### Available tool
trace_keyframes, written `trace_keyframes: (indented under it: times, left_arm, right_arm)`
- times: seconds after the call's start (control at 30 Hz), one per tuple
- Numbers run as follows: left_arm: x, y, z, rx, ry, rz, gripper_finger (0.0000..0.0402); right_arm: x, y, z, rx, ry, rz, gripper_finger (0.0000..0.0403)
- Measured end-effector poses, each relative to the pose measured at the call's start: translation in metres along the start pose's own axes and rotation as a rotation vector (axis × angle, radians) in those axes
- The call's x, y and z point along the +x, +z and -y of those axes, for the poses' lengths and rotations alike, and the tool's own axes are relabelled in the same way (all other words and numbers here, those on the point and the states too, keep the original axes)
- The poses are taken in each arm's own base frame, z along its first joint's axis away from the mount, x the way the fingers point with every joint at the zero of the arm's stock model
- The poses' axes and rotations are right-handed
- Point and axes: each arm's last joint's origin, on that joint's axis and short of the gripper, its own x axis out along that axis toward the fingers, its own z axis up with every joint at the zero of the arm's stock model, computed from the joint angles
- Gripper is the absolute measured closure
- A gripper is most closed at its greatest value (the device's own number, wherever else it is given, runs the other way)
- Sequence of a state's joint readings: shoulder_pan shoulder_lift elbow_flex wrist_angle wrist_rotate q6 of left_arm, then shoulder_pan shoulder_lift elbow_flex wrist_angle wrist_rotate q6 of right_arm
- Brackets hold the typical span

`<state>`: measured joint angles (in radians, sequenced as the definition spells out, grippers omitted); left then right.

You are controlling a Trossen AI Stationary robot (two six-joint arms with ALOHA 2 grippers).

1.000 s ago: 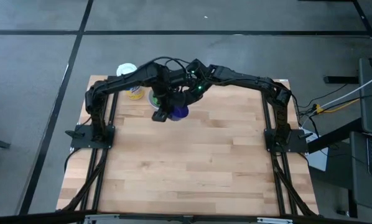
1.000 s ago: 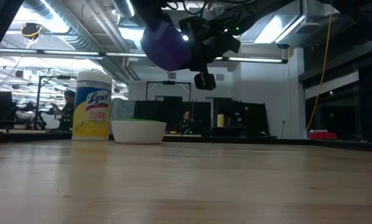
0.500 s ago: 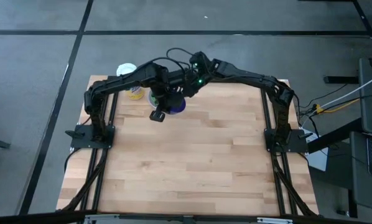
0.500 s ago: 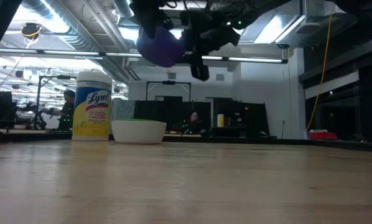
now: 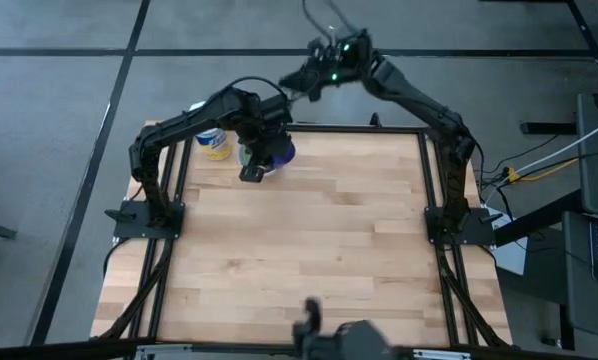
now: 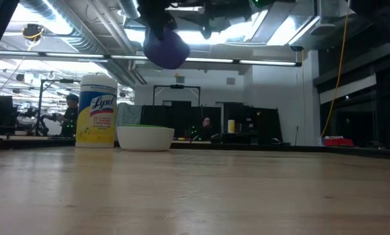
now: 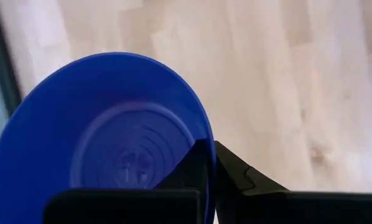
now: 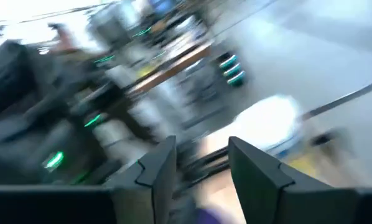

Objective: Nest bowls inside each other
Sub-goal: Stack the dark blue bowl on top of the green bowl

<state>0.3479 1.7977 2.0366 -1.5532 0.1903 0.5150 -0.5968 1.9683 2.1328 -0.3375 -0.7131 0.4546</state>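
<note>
One dark blue bowl [image 7: 105,134] is in the air, above the far left part of the tabletop [image 5: 309,250]. The left hand [image 7: 211,171] is closed on its rim, with one finger inside the bowl and one outside. In the low view this bowl [image 6: 166,49] hangs high above a white bowl [image 6: 145,138] that stands on the tabletop; a thin green edge shows at the top of the white one, so another bowl seems to sit inside it, but the inside is hidden from this height. From above, the left arm covers nearly all of this stack, and only part of the dark blue bowl [image 5: 282,154] shows beside the left hand [image 5: 259,165].

Just beside the stack stands a wipes canister [image 6: 96,111] with a white lid and a yellow label.

The right hand [image 8: 198,165] is raised beyond the far edge of the tabletop, well apart from the bowls. Its fingers stand apart and nothing is between them; everything behind them is blurred.
</note>
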Motion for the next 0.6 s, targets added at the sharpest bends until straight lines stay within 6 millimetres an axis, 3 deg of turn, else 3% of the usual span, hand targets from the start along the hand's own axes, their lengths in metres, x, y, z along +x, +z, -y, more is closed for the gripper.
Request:
trace_keyframes:
  times: [0.1,0.27,0.47,0.6]
  left_arm:
    - [-0.002,-0.002,-0.008,-0.013,0.079,-0.015,0.0399]
    - [-0.006,-0.010,-0.030,-0.090,0.223,-0.034,0.0399]
    - [-0.012,-0.021,-0.055,-0.242,0.250,0.052,0.0399]
    - [-0.013,-0.021,-0.057,-0.250,0.279,0.039,0.0399]
  right_arm:
    - [-0.020,0.020,0.002,-0.070,-0.159,0.092,0.0263]
    - [-0.040,0.031,0.000,-0.153,-0.342,0.079,0.0282]
    - [-0.065,0.044,-0.010,-0.184,-0.400,0.119,0.0296]
    - [-0.068,0.039,0.008,-0.144,-0.509,0.090,0.0300]
